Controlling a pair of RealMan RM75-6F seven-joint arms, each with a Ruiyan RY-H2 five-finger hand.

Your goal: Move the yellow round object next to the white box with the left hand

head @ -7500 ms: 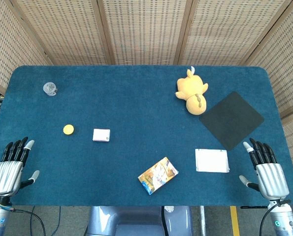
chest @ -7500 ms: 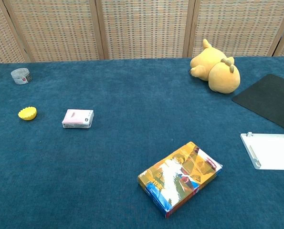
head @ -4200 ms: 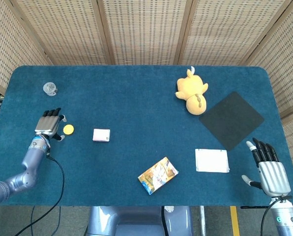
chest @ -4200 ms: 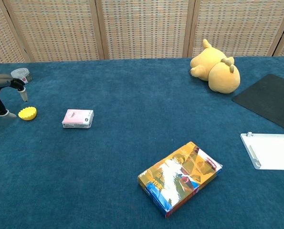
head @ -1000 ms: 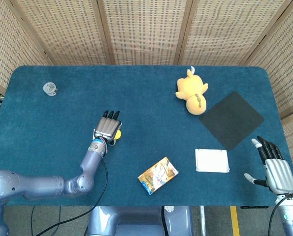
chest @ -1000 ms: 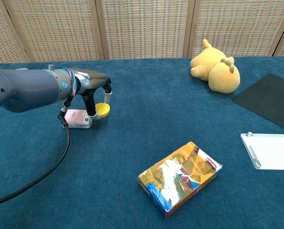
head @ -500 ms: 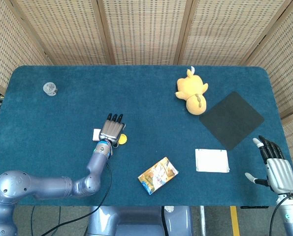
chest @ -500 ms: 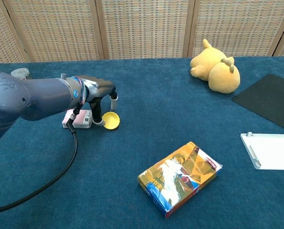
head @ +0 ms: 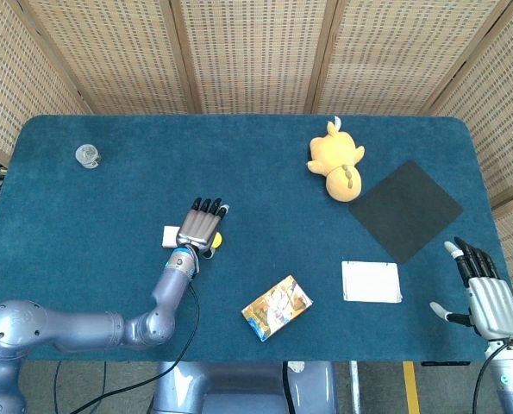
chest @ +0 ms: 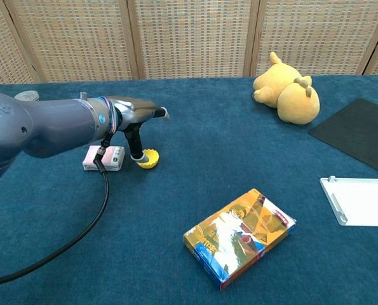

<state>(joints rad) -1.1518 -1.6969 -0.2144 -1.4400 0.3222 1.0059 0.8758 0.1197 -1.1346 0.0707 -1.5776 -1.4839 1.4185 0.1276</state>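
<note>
The yellow round object (chest: pixel 149 159) lies flat on the blue table, just right of the small white box (chest: pixel 90 157) with a narrow gap between them. My left hand (chest: pixel 135 117) hovers over both with its fingers stretched out; its thumb points down beside the yellow object and nothing is in its grasp. In the head view the left hand (head: pixel 200 228) covers most of the yellow object (head: pixel 215 241), and the white box (head: pixel 170 235) shows at its left. My right hand (head: pixel 484 297) hovers open at the table's near right corner.
A colourful snack box (chest: pixel 239 236) lies at the front centre. A yellow plush toy (chest: pixel 287 95) and a black mat (head: pixel 405 210) sit at the back right, a white flat tray (head: pixel 371 281) at the front right, and a small clear jar (head: pixel 88 155) at the far left.
My left hand carried the yellow object from left of the white box to its right, set it flat on the table and spread its fingers off it. The right hand barely moved.
</note>
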